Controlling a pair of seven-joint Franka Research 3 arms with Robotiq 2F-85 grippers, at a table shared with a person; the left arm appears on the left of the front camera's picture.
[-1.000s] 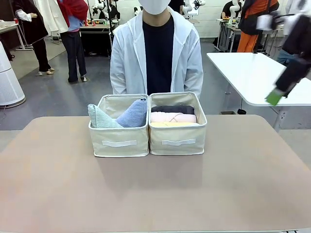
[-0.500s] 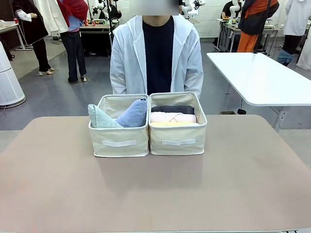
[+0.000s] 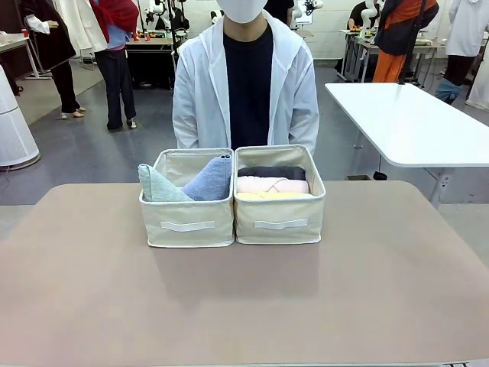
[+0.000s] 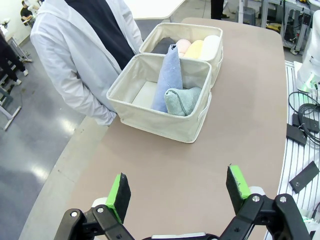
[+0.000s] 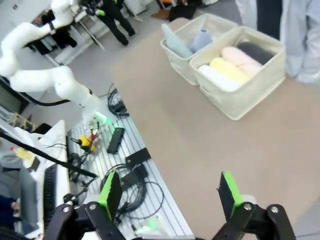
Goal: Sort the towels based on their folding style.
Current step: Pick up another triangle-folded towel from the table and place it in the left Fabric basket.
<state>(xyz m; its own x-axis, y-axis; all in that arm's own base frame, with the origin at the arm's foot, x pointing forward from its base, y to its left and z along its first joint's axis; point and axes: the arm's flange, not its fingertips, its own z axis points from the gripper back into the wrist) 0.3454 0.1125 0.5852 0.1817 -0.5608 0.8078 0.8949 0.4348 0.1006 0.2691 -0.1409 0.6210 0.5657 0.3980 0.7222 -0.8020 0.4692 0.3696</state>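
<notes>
Table [image 3: 92,290] broad and tan, bare along the robot's edge, with a person [image 3: 246,84] in a white coat standing at the far side, arms down and taking no part.

Centred near that far edge, two cream bins side by side and touching: left bin [image 3: 188,200] and right bin [image 3: 278,196], walls meeting at the middle (presumably so that one folding style goes to each).

Sorted by shape, to judge from how everything lies. In the left bin, the two cone folds: blue cone towel [image 3: 208,180] leaning with its tip up against the inner wall, mint cone towel [image 3: 158,186] just beside it at the outer side. Leaning rather than lying flat, probably because a cone will not stand on its own. In the right bin, the rolls laid parallel and packed touching: dark grey roll [image 3: 271,172] farthest from the robot, pink roll [image 3: 271,184] next, yellow roll [image 3: 273,196] after it, white roll [image 5: 217,78] nearest, seen best from the right wrist. No towel loose on the table, so the sorting looks finished.

Left gripper [image 4: 179,194] drawn well back over the near table, green pads spread wide, gripping nothing. Right gripper [image 5: 170,196] likewise well apart from the bins, out past the table edge above cables, fingers parted and empty (likely parked clear because nothing is left to carry).
</notes>
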